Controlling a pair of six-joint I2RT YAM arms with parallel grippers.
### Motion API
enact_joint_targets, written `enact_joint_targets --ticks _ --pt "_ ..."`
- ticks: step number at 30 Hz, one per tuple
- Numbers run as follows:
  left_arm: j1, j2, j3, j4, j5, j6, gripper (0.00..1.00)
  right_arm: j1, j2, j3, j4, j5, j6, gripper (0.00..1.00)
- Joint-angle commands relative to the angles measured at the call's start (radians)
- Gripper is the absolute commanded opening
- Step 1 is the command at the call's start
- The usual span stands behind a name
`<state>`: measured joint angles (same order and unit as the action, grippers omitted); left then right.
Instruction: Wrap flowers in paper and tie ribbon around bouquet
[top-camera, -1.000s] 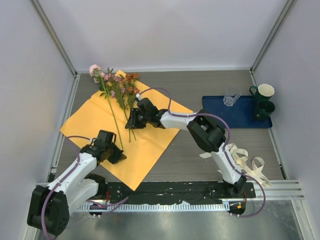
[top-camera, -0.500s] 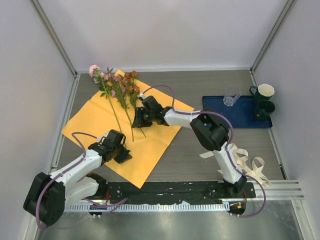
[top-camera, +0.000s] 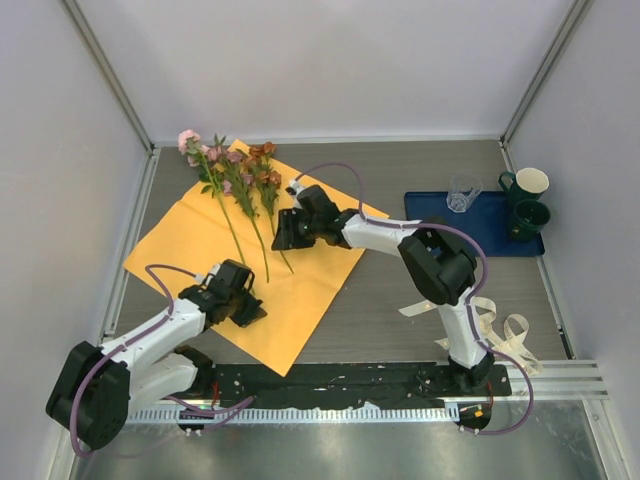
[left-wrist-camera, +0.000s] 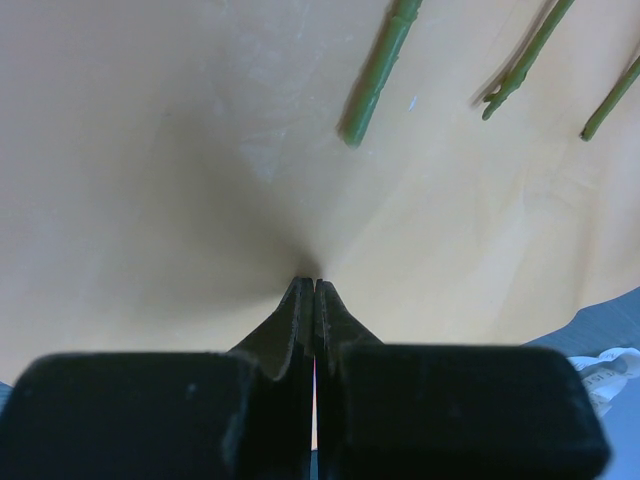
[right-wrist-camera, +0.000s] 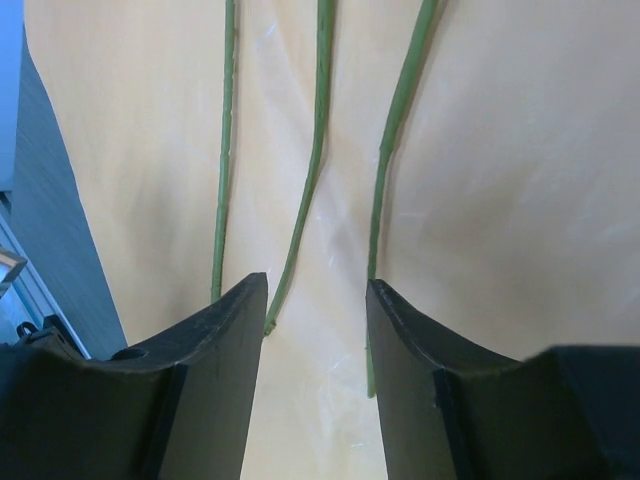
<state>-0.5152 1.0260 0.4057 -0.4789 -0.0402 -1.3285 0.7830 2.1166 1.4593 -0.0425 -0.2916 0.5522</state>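
left end effector (top-camera: 245, 308): clenched, fingers pressed flat together on a pinch of the paper; sits just in from the paper's near-left edge, towards the near corner
left wrist view: sheet puckers into the closed fingertips (left-wrist-camera: 300, 295); thin orange sliver shows between the fingers; three stem ends (left-wrist-camera: 378, 75) lie on the paper beyond the tips, not touching them
right end effector (top-camera: 280, 232): released, jaws standing apart, nothing between them in contact; over the paper's right half, just right of the stems
right wrist view: both fingers (right-wrist-camera: 225, 340) hang clear above the sheet; three thin green stems run side by side on the paper past the tips
paper (top-camera: 200, 250): bright orange sheet, flat on the worktop (top-camera: 400, 300), turned like a diamond, one corner towards the arm bases
flowers (top-camera: 235, 175): on the paper, loose, unwrapped; pink and brownish blooms at the paper's far corner, some overhanging its far-left edge; stems point towards the paper's middle, fanned slightly
ribbon (top-camera: 495, 325): cream loops on the worktop, well apart from the paper, off its right side by the right arm base; untied
tray (top-camera: 490, 235): blue, right of the paper, well apart
on tray: clear glass (top-camera: 462, 192) at the end nearer the paper; two dark green mugs (top-camera: 530, 200) at the end away from the paper
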Motion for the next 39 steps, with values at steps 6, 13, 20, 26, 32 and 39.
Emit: enact_joint_targets --ticks 6,13,20,26,32,39 --pt "-0.005 -0.010 -0.013 -0.023 -0.050 0.000 0.00 -0.036 0.049 0.009 0.119 -0.056 0.001 0.47" --pt "-0.005 -0.007 -0.013 -0.021 -0.049 0.002 0.00 -0.002 0.095 0.041 0.150 -0.060 0.040 0.29" --pt "-0.005 -0.006 -0.011 -0.020 -0.049 0.002 0.00 0.038 0.151 0.079 0.188 -0.066 0.107 0.21" --pt "-0.005 -0.010 -0.013 -0.018 -0.046 0.000 0.00 0.051 0.197 0.156 0.178 -0.060 0.129 0.18" --pt "-0.005 -0.040 0.018 -0.061 -0.049 0.035 0.00 0.047 0.175 0.185 0.129 -0.044 0.117 0.32" --pt "0.118 -0.122 0.261 -0.221 -0.084 0.285 0.64 0.033 -0.042 0.044 -0.011 0.020 0.032 0.51"
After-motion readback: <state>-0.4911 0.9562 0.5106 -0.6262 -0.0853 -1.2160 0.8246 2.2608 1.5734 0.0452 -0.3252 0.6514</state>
